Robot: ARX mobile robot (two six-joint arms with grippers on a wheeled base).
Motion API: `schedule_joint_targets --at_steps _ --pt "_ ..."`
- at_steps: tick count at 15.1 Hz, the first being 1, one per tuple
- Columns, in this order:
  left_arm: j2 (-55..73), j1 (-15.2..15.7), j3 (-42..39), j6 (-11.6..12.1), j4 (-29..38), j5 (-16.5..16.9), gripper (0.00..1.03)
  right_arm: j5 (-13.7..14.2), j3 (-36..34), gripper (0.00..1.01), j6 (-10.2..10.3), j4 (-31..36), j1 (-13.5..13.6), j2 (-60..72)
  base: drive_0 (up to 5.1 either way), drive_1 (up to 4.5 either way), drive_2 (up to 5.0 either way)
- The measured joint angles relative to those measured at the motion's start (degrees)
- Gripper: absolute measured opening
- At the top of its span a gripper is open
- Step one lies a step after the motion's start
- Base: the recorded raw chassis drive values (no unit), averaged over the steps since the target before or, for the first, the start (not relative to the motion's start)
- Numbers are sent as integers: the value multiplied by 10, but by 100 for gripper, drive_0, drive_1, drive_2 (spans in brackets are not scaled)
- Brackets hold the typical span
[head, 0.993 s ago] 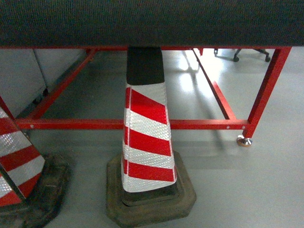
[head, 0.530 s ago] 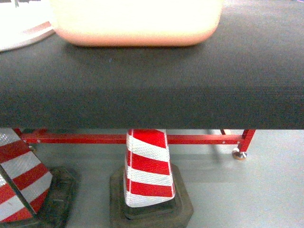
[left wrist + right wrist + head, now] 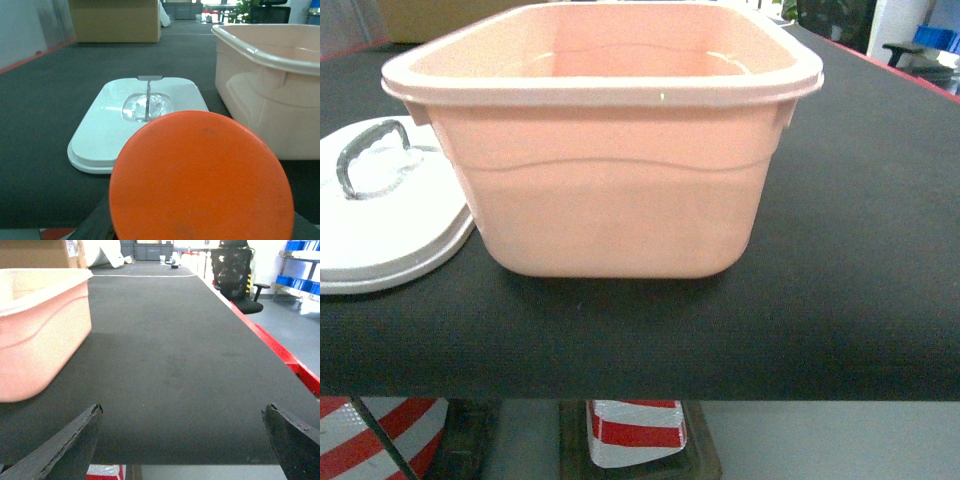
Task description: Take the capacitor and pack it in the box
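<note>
One capacitor [image 3: 201, 177] fills my left wrist view, apparently clamped in the left jaws, above the desk [image 3: 860, 200] near the lid [image 3: 137, 120]. Right jaws spread, empty. Risk: it clips the box [image 3: 610, 150] rim on transfer, since the head view shows neither arm.

One pink box [image 3: 610, 190]. One white lid [image 3: 380, 215], flat on the table beside it. One orange capacitor [image 3: 200, 177]. One brown cardboard box [image 3: 115, 20]. One black office chair [image 3: 235, 272]. Two striped traffic cones [image 3: 635, 435] below the table.
</note>
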Motion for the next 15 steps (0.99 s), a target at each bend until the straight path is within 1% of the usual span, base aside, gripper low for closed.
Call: schedule_joint_targets --at_steps 15 --pt "0 0 0 0 0 1 44 0 0 98 0 0 0 0 0 0 0"
